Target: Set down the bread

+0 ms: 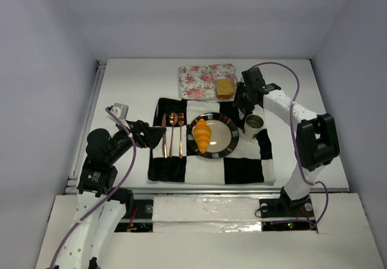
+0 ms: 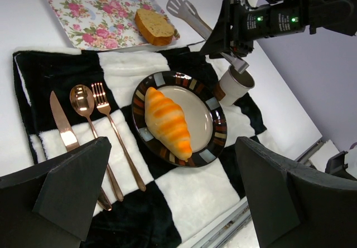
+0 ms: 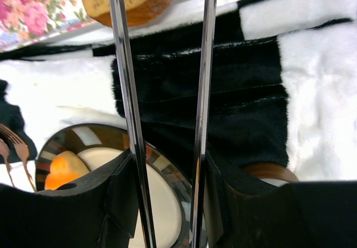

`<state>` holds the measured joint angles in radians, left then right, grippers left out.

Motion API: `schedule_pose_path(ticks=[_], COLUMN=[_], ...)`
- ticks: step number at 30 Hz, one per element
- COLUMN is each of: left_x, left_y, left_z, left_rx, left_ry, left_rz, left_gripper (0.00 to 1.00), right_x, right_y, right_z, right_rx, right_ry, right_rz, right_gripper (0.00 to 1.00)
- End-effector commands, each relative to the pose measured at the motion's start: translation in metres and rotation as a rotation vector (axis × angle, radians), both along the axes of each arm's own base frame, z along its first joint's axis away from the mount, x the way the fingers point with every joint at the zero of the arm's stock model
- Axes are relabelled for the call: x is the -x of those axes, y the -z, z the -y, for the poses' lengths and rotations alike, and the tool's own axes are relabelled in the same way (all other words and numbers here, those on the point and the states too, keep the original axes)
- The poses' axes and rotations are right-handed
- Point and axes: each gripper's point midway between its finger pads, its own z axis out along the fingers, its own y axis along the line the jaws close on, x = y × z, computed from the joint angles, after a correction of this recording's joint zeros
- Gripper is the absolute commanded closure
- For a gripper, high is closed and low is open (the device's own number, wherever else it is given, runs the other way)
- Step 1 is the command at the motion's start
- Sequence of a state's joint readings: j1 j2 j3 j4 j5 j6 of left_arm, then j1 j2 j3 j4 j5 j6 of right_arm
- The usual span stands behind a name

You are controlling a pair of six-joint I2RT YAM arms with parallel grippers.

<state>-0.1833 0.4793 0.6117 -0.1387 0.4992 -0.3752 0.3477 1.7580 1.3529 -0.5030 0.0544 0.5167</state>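
Croissant: golden-orange ridged croissant [image 1: 202, 134] lies on the striped-rim round plate [image 1: 233, 137].
Slice: squarish tan bread slice [image 1: 225, 87] sits on the floral tray [image 1: 196, 81].
Right gripper [image 3: 167, 175]: clamped on shiny metal tongs [image 3: 124, 64].
Left gripper [image 1: 156, 134]: spread wide, empty.

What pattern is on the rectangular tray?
A floral pattern, pink roses on white. The tray shows best in the left wrist view.

Croissant [image 1: 202, 135] on plate [image 1: 234, 142]; bread slice [image 1: 225, 88] (tan) on tray [image 1: 196, 81].
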Motion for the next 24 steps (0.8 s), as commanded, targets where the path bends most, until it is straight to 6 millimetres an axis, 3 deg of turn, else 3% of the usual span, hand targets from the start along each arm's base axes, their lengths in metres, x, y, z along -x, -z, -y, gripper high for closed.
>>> schedule_pose_path(ticks=[1, 8, 14, 17, 22, 24], left_x=[0.000, 0.000, 0.000, 0.000, -0.001, 0.000], left_y=[-0.010, -0.009, -0.010, -0.009, -0.009, -0.010], left_z=[0.002, 0.002, 0.002, 0.002, 0.002, 0.002], left_rx=[0.006, 0.006, 0.006, 0.006, 0.004, 0.006], left_ry=[0.013, 0.014, 0.013, 0.013, 0.013, 0.013], left_rz=[0.056, 0.055, 0.055, 0.055, 0.052, 0.055], left_gripper=[0.05, 0.05, 0.05, 0.05, 0.05, 0.05], right_x=[-0.009, -0.004, -0.003, -0.003, -0.003, -0.003], right_y=[-0.016, 0.006, 0.018, 0.009, -0.027, -0.032], right_z=[-0.007, -0.016, -0.009, -0.004, 0.000, 0.005], right_rx=[-0.029, -0.076, -0.063, -0.057, -0.071, -0.076], right_ry=[-0.046, -0.085, -0.058, -0.036, -0.026, -0.015], right_rz=[0.031, -0.030, -0.045, -0.006, 0.095, 0.107], right_gripper=[0.53, 0.56, 0.54, 0.53, 0.54, 0.53])
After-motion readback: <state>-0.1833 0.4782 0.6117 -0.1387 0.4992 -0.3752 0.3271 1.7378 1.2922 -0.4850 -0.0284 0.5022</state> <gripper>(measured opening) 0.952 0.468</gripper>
